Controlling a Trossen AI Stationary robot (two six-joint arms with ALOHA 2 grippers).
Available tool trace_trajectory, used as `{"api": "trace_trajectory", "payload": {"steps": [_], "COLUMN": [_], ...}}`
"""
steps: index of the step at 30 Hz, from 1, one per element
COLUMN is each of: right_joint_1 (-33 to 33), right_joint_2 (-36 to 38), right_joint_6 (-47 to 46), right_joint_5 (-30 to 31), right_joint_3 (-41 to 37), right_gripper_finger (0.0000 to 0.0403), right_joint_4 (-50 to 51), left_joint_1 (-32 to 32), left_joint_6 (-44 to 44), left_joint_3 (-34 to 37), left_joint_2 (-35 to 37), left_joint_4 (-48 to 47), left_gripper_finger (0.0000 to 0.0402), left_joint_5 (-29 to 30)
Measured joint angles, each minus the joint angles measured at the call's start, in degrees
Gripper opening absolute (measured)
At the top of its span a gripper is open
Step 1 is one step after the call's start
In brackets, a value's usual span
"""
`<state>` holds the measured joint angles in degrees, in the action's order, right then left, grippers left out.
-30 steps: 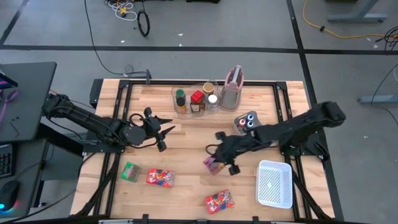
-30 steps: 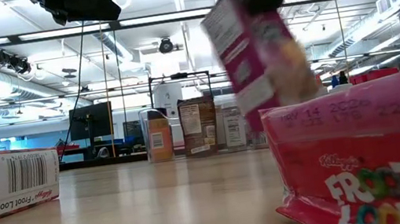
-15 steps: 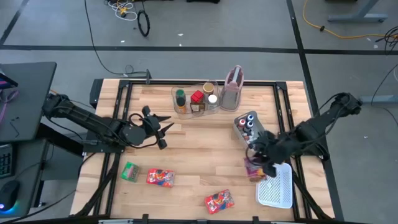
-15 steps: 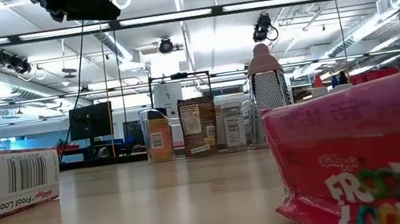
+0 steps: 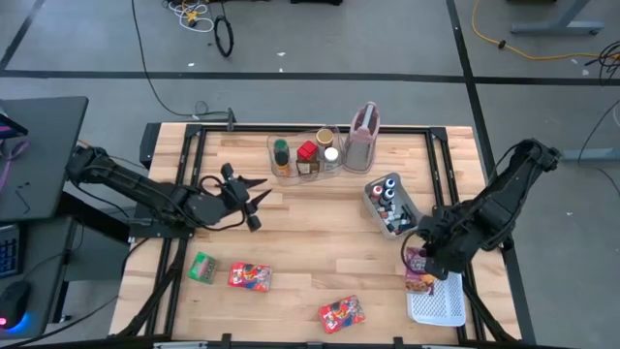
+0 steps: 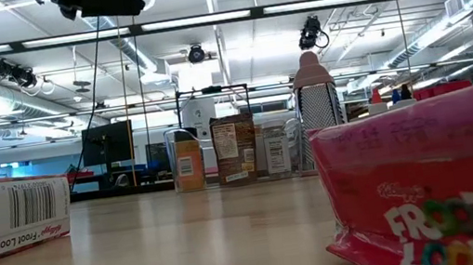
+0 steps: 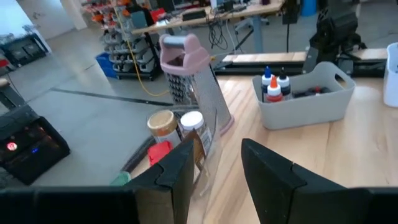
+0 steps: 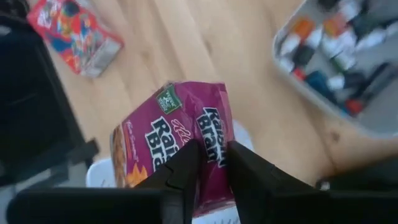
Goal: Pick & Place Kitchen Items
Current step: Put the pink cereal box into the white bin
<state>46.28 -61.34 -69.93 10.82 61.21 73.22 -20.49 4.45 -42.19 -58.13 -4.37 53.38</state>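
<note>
L arm reaches in from the table's left edge; left gripper (image 5: pixel 254 200) hovers over bare wood near mid-table, w/ nothing between its fingers (image 7: pixel 270 171), jaws parted a bit, gap visible in the wrist view. Below it along the near-left part of the table: a green packet (image 5: pixel 201 267), then just beside it a red packet (image 5: pixel 249 277), and further right, apart from both, a second red packet (image 5: pixel 341 313) close to the near edge; in the low view one shows as a Froot Loops pack (image 6: pixel 433 188) filling the right foreground & another as a red box end w/ barcode (image 6: pixel 7 216) at left. At the back centre a clear plastic bin (image 5: pixel 302 155) holds spice jars (image 5: pixel 307 154) w/ dark, red & white lids, upright; touching its right side stands a pinkish grater-like jug (image 5: pixel 362 134). Right of centre a grey tray (image 5: pixel 388 204) holds small coloured-cap bottles (image 5: pixel 387 192), packed together. R arm comes from the right edge, bent down; right gripper (image 5: pixel 423 260) is clamped on a pink Raisin Bran packet (image 8: pixel 177 146), held tilted directly over the left end of the white mesh basket (image 5: pixel 438 305) at the near-right corner, fingers (image 8: pixel 249 174) pinching the packet's upper part. Cannot tell if the packet touches the basket.
</note>
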Motion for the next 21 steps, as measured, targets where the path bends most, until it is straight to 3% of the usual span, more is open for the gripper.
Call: {"api": "trace_trajectory", "payload": {"steps": [12,21], "right_joint_1": [1.69,4.39], "right_joint_2": [0.10,-2.38], "right_joint_6": [-7.81,-8.93], "right_joint_5": [-11.48,-6.16], "right_joint_3": [3.26,-3.18], "right_gripper_finger": [0.0046,0.0045], "right_joint_4": [14.39,10.31], "left_joint_1": [0.43,0.46], "left_joint_6": [-4.33,-4.31], "left_joint_3": [0.00,0.00], "left_joint_2": [0.02,0.02], "left_joint_4": [6.29,6.47], "left_gripper_finger": [0.0142,0.0142], "left_joint_5": [1.41,1.28]}}
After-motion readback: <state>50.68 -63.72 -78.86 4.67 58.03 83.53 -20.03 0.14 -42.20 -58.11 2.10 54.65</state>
